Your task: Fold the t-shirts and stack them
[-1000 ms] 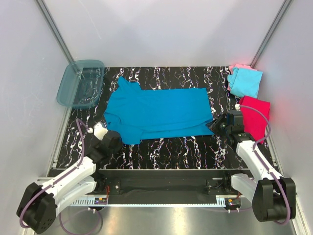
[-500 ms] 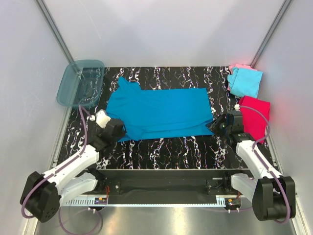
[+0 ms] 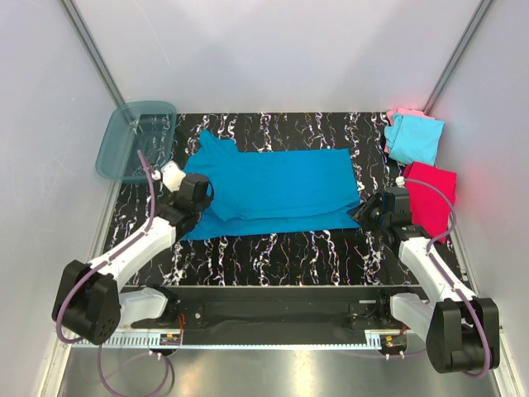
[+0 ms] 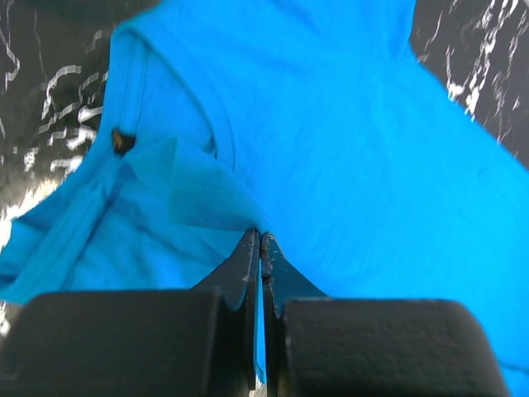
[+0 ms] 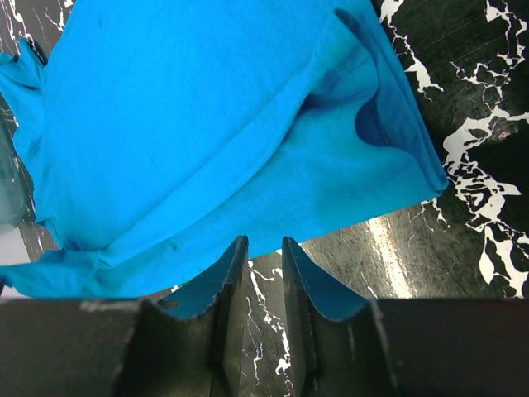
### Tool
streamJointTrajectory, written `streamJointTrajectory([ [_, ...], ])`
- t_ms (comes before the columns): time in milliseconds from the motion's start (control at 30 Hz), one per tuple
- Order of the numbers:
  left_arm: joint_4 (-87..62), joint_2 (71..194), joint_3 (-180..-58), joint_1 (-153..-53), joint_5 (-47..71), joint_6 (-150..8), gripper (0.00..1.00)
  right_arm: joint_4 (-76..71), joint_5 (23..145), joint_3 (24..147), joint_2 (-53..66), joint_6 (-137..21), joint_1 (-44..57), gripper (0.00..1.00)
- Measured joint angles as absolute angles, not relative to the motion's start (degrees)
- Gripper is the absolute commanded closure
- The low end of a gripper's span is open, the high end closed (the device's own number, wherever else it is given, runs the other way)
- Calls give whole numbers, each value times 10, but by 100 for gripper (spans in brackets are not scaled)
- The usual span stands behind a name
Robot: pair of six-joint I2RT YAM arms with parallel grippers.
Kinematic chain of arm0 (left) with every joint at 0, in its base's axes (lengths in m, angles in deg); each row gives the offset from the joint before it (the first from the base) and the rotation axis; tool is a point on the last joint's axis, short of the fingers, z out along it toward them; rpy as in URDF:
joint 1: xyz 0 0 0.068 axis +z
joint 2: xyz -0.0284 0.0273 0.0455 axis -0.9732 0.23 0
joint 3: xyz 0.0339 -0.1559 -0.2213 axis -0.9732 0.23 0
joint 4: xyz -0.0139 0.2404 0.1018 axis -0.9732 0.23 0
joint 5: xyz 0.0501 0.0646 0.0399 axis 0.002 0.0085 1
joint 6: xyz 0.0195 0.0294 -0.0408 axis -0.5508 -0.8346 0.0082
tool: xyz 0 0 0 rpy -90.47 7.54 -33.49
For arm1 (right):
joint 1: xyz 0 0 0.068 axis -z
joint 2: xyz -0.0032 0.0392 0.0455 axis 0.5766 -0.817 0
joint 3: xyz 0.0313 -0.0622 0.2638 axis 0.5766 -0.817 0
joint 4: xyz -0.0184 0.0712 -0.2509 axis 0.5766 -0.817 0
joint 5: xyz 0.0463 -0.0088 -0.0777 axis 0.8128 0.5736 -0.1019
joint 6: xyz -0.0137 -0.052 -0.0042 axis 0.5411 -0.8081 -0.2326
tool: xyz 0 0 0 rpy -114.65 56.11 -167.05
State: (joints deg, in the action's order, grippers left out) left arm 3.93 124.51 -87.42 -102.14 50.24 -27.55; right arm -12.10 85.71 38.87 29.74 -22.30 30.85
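Top external: the teal-blue t-shirt (image 3: pixel 281 184) lies spread flat across the middle of the desk (image 3: pixel 281 248), with its neck end toward the left edge. The light cyan shirt (image 3: pixel 415 139) sits on the pale pink shirt (image 3: pixel 402 112) in the far right corner. The magenta-red shirt (image 3: pixel 433 198) lies along the right edge. The left end effector (image 3: pixel 201 192) is over the shirt's left part, and the right end effector (image 3: pixel 364 213) is at its near right corner. The cloth looks light, limp and thin. It should drape and slide rather than hold a shape, so the hems and corners look like the best places to pinch.

Left wrist: the left end effector (image 4: pixel 260 241) has its jaws pressed together on a raised fold of the teal-blue t-shirt (image 4: pixel 347 141). The fold is beside the collar seam, and the cloth peaks up into the tips.

Right wrist: the right end effector (image 5: pixel 261 248) has its jaws a narrow gap apart, and dark desk (image 5: pixel 471 99) shows between them. The tips hover above the near hem of the teal-blue t-shirt (image 5: pixel 182 124). No cloth is visible inside the gap, though blue shows along the outer flanks of the fingers. That end effector pins no cloth.
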Motion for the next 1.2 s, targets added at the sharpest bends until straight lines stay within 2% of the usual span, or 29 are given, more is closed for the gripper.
streamJointTrajectory([
  [667,12,1428,-1013,-973,475,-320,100,-111,867,385,291,-222,309,71],
  [967,2,1466,-1045,-947,467,-330,100,-108,867,383,283,-222,309,71],
  [1067,0,1479,-1051,-939,463,-336,77,-107,867,383,280,-222,309,71],
  [1100,0,1482,-1051,-938,461,-338,44,-107,867,383,278,-222,309,71],
  [1133,1,1483,-1051,-937,460,-339,35,-107,867,383,278,-222,309,71],
  [1200,1,1483,-1051,-936,457,-341,26,-107,867,383,277,-222,309,71],
])
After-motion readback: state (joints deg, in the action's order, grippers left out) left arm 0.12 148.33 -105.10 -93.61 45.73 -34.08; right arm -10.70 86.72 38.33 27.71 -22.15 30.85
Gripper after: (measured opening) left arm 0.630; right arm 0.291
